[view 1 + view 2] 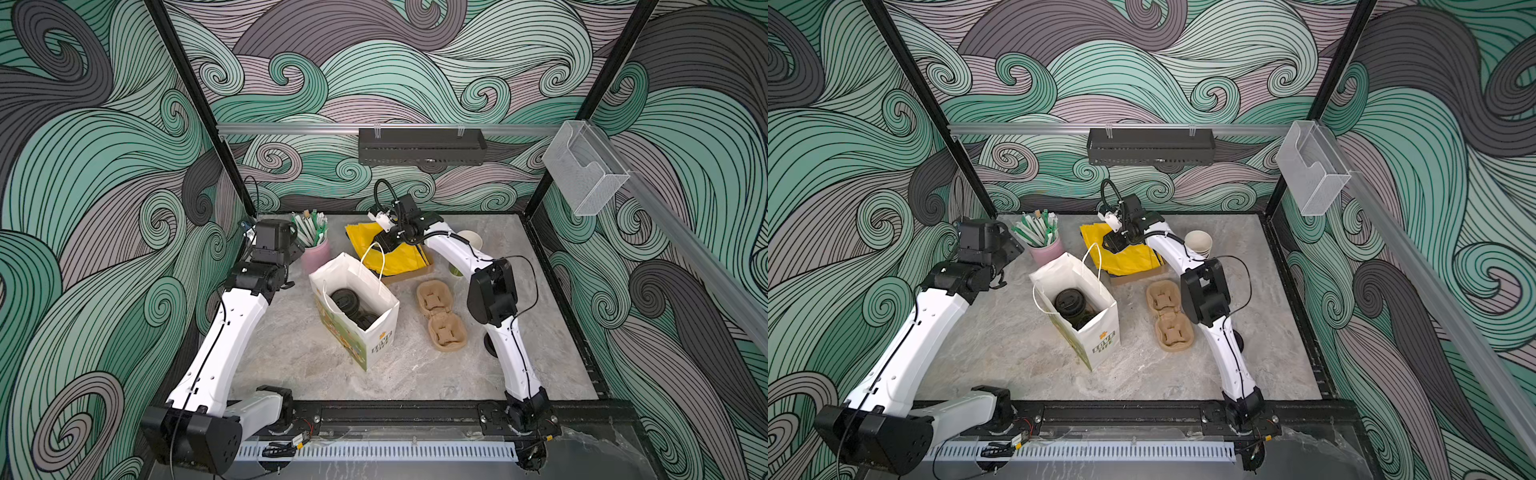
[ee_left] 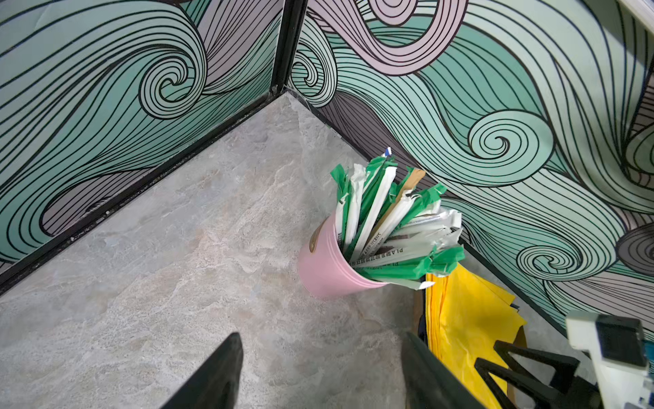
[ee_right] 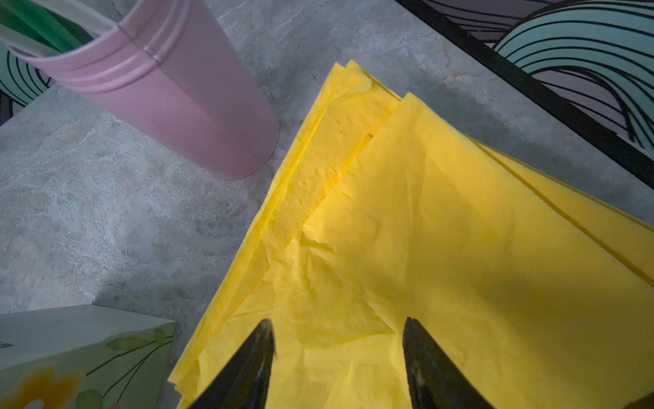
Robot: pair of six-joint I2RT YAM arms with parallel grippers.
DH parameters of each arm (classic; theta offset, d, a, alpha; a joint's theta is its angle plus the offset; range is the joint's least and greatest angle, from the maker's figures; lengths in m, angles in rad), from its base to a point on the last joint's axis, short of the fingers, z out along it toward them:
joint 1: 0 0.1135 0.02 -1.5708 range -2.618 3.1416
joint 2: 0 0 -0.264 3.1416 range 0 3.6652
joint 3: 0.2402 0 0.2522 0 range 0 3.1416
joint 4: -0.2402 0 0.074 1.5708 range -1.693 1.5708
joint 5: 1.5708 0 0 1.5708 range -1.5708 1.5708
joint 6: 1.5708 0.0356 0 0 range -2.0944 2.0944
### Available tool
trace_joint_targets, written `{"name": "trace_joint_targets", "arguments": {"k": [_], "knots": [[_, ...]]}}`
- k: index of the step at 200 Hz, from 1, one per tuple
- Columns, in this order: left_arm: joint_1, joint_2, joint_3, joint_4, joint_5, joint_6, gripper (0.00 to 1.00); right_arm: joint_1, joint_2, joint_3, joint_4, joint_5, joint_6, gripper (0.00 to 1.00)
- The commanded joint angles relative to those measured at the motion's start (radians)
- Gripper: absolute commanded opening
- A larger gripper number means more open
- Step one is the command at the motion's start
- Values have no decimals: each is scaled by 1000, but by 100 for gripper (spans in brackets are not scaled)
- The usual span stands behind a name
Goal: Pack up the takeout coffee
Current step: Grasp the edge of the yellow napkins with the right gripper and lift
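Lidded coffee cup (image 1: 343,300) sits in white paper bag (image 1: 374,345) — left gripper (image 2: 322,340) spread, empty; right gripper (image 3: 338,320) spread over yellow tissue sheets (image 3: 460,248), gripping nothing.

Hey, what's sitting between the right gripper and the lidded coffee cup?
Only the paper bag's far wall: the takeout coffee stands inside it, and the right gripper is open over yellow tissue paper just beyond. Both top views show this.

Green lettering, seemingly "LOVE LIFE", on the white paper bag (image 1: 1103,340); "PLA" on a straw wrapper (image 2: 398,250).
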Motion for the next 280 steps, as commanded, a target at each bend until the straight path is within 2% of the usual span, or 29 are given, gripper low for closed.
{"name": "trace_joint_targets", "arguments": {"k": [1,40,58,77,110,142,156,181,209,265,280], "knots": [[6,7,41,-54,-26,-14,73,37,31,11,4,-30,-46,61],[8,20,46,-61,-53,-33,73,57,48,-1,-14,-26,-53,65],[9,33,55,-60,-54,-32,73,68,56,-5,-21,-36,-60,71],[10,48,65,-52,-50,-23,73,76,62,0,-23,1,-63,71],[17,58,75,-41,-43,-11,73,78,38,-2,-27,104,-46,56],[25,62,69,-30,-32,-9,73,77,-46,-88,17,167,-2,32],[27,64,65,-22,-28,-8,73,74,-88,-146,39,198,26,25],[31,59,55,-3,-23,-9,73,65,-165,-251,61,193,53,19],[32,50,42,7,-27,-13,73,64,-232,-340,70,139,10,12],[32,3,-17,83,-55,-30,72,64,-299,-358,-7,167,-43,10],[33,-32,-50,84,-52,-39,72,67,-324,-423,4,171,-38,10]]}}
